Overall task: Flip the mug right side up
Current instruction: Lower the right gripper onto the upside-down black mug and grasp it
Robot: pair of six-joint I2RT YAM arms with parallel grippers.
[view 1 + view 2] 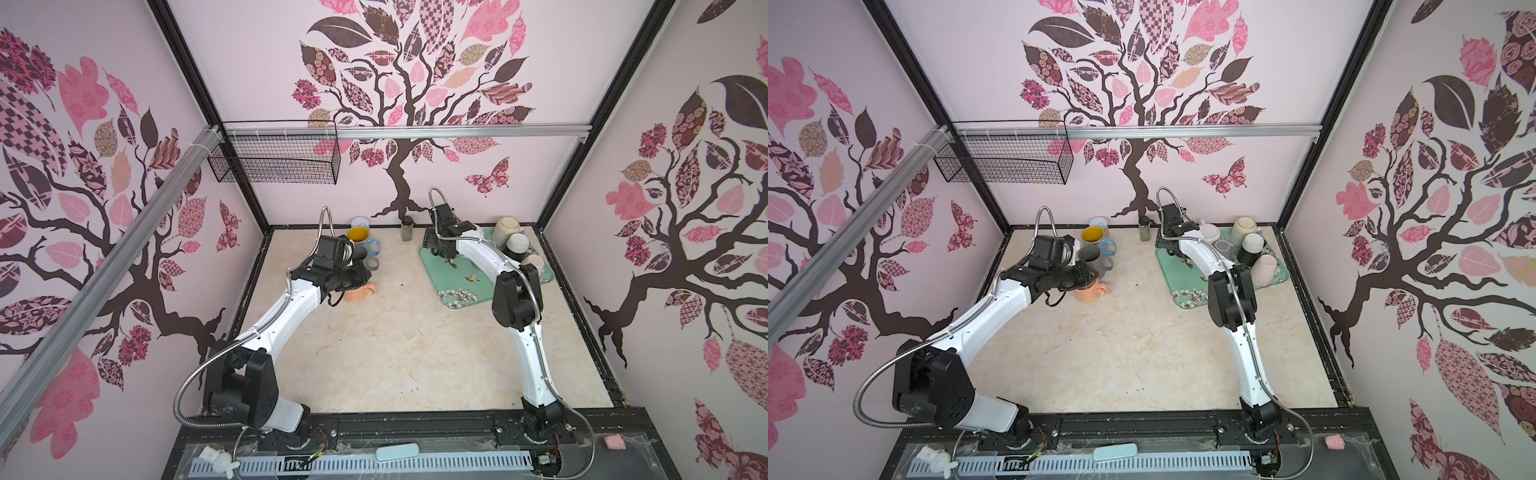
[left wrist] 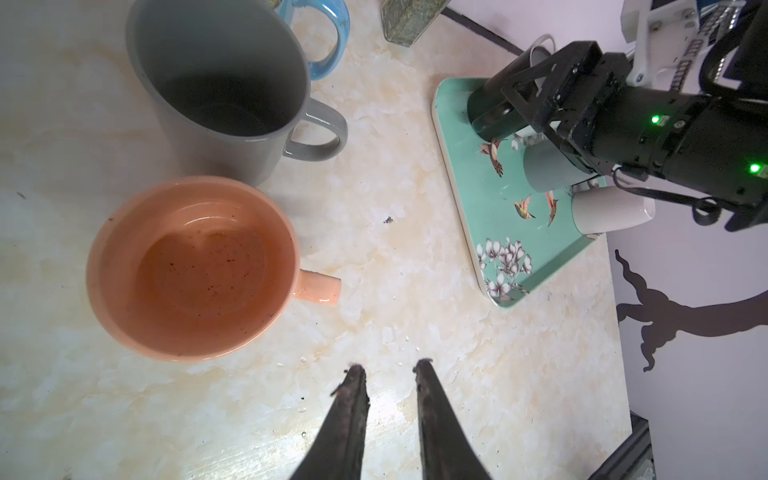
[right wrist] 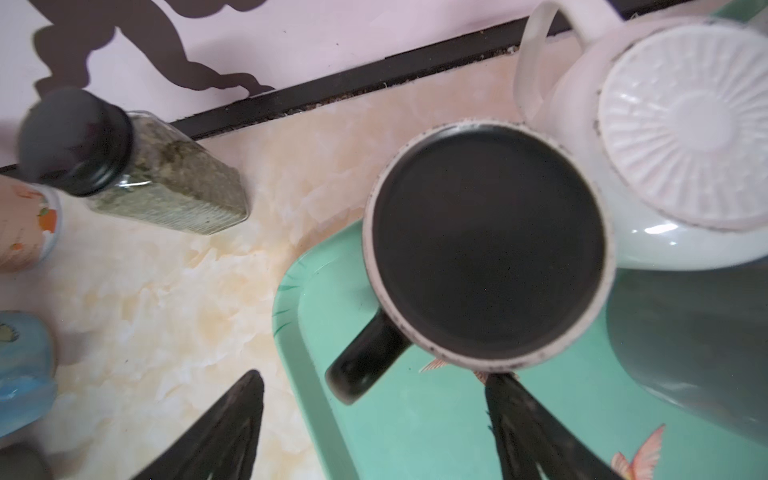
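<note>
Step in hand, as I read it: lining up the grasp on the black mug (image 3: pixel 486 245), which sits base-up on the teal tray (image 3: pixel 415 436), at the corner nearest the spice jar (image 3: pixel 166 183). Right gripper (image 3: pixel 376 376) hovers over it with jaws spread wide, pinching nothing; the handle points out between them and one fingertip is just beside the base rim. Next move, my call: drop lower, close on the body, lift clear of the white mug (image 3: pixel 685 124) just beside it, roll the wrist half a turn and set it down mouth-up; the tight neighbours are the risk. Left gripper (image 2: pixel 390 365) hangs over bare surface (image 2: pixel 395 270) near the orange mug (image 2: pixel 191 266), jaws nearly together with a slim gap, empty. Count: one tray, one spice jar, four mugs upright on the left side of the surface in both top views (orange mug, tall grey mug (image 2: pixel 216 83), yellow-lined mug (image 1: pixel 1092 235), pale back mug (image 1: pixel 1099 224)). Six base-up on the tray as best I can make out (black mug, white mug, small grey mug (image 1: pixel 1225 249), cream mug (image 1: pixel 1244 228), two-tone mug (image 1: pixel 1252 245), pink mug (image 1: pixel 1264 268)); the arm hides parts, so that's my best read
</note>
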